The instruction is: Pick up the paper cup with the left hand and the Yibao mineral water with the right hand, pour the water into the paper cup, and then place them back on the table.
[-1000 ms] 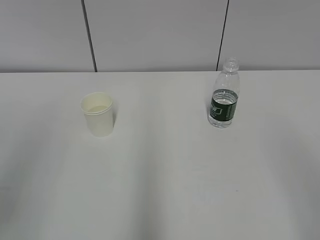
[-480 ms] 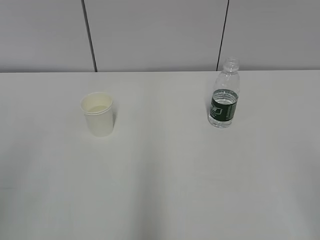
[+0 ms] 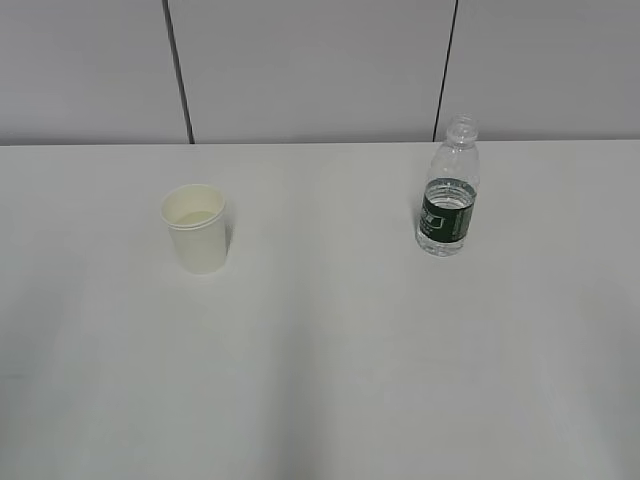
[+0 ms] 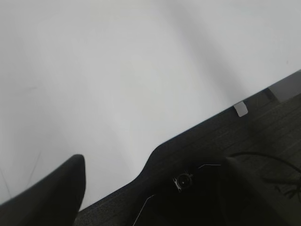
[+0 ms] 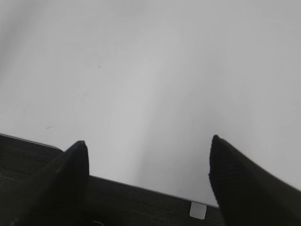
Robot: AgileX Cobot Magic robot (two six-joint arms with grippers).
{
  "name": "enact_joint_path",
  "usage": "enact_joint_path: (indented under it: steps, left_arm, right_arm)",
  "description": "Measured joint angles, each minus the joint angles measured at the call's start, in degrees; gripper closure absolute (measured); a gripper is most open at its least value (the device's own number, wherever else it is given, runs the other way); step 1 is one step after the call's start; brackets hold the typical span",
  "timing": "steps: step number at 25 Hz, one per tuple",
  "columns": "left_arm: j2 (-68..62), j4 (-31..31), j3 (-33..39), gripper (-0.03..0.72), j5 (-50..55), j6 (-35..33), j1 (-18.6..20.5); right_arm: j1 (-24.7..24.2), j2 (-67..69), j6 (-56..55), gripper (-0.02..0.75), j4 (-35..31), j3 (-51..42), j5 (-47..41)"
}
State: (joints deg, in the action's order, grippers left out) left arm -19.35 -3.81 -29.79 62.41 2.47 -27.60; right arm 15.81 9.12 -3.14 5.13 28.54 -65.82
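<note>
The right tool gapes wide over the table; left tool's spread unclear.

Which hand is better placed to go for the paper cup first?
Left. The paper cup stands on the left of the table, the bottle on the right. Neither hand has reached over it.

You see a white paper cup with cream inside, a clear bottle banded dark green, on a white worktop.
</note>
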Motion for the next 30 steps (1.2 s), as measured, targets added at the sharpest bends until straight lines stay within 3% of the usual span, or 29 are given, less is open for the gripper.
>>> enact_joint_path:
  steps: [18,22,27,30]
  left_arm:
    - [1.4,-0.2,0.0,0.203,-0.1,0.0,1.2]
    - [5.2,-0.4,0.0,0.203,-0.1,0.0,8.3]
    - [11.0,-0.4,0.0,0.207,0.0,0.0,20.0]
    - [14.5,-0.4,0.0,0.211,0.1,0.0,24.3]
  right_arm:
    - [-0.5,-0.1,-0.2,0.152,0.1,0.0,0.4]
    - [-6.5,-0.1,-0.2,0.152,0.1,0.0,0.4]
    - [-16.3,-2.7,-0.3,0.152,0.1,0.0,0.4]
    - [-19.2,-6.2,-0.3,0.152,0.1,0.0,0.4]
